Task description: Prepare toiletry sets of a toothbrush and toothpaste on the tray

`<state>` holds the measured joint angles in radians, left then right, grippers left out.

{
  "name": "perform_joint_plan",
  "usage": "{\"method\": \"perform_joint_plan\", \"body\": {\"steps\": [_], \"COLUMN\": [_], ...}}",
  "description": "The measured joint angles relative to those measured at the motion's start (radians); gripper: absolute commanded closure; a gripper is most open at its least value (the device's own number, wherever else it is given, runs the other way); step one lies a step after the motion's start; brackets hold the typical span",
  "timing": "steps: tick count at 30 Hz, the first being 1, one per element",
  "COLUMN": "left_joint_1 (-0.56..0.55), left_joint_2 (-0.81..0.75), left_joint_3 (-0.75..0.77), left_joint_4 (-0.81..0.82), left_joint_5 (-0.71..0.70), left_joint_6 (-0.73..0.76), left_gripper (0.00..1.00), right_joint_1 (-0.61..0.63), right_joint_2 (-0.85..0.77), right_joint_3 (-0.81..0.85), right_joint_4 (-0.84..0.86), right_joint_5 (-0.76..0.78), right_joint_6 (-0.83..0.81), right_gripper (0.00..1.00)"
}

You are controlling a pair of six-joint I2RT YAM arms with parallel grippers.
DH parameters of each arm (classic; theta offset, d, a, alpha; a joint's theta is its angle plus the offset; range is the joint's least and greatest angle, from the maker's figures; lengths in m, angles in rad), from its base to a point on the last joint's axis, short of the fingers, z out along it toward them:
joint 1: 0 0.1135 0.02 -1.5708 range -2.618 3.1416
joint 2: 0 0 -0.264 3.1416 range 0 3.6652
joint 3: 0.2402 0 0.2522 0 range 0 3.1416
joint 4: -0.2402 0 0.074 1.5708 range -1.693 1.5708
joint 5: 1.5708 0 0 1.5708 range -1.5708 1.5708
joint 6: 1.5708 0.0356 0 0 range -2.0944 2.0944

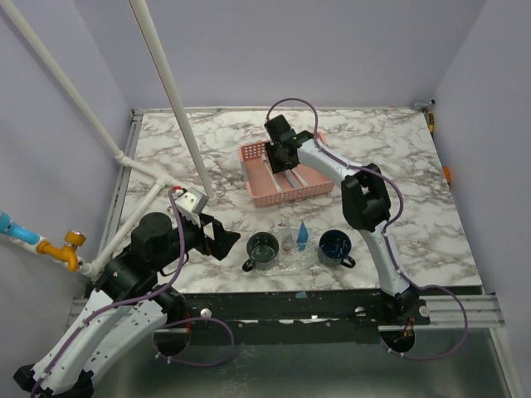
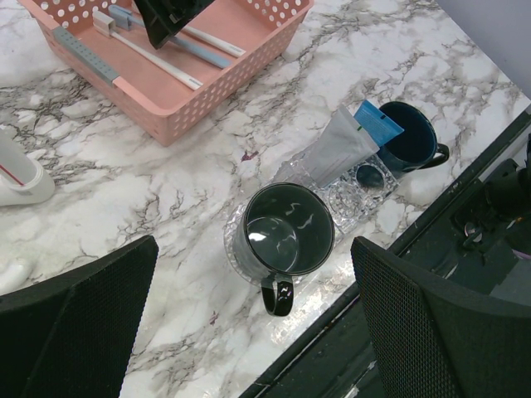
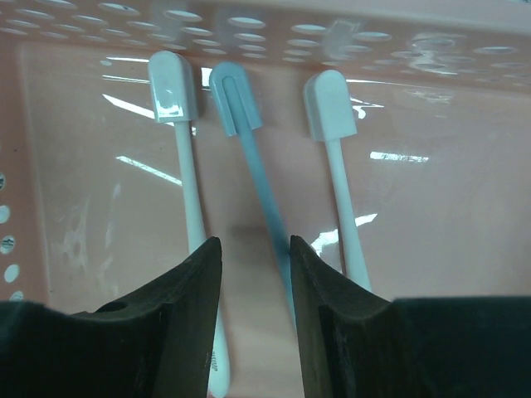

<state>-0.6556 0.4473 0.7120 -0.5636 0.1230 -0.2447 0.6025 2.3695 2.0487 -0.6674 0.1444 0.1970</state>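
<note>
Jaws astride blue toothbrush (image 3: pixel 254 170), wrist-view only

No legible text or labels anywhere.

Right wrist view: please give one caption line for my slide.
Open right gripper poised over a light-blue plastic toothbrush lying between two white toothbrushes in the pink perforated plastic basket.
</note>
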Motion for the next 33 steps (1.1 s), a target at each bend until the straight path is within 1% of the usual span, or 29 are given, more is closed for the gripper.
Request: {"method": "perform_joint_plan", "body": {"steps": [3,7,20,21,23,29,33], "left_joint_1": [0.0,0.0,0.0,0.0,0.0,0.0,0.0], "left_joint_2": [0.0,0.001,0.0,0.0,0.0,-0.003,-0.007], "left_joint_3": [0.0,0.0,0.0,0.0,0.0,0.0,0.0], "left_joint_4": [0.0,0.0,0.0,0.0,0.0,0.0,0.0], "left_joint_5": [0.0,0.0,0.0,0.0,0.0,0.0,0.0], "left_joint_6": [0.0,0.0,0.0,0.0,0.0,0.0,0.0], "left_gripper": [0.01,0.01,0.01,0.01,0.01,0.01,0.01], "right_joint_1": [-0.003,-0.008,-0.008,-0.008,-0.008,-0.008,-0.008], "right_joint_2": [0.01,0.012,0.012,0.012,0.012,0.009,0.005], "right_joint_3": [0.0,0.0,-0.035,-0.037,-0.042,-0.051,-0.053], "right_joint_4": [0.0,0.0,0.001,0.003,0.009,0.019,0.018], "right_joint_5": [0.001,0.001,0.001,0.0,0.0,-0.004,-0.004], "right_joint_6": [-0.005,-0.008,-0.008,-0.008,-0.008,-0.008,-0.008], "right_gripper": [0.62,0.68,0.71,0.74,0.82,0.99,1.0]}}
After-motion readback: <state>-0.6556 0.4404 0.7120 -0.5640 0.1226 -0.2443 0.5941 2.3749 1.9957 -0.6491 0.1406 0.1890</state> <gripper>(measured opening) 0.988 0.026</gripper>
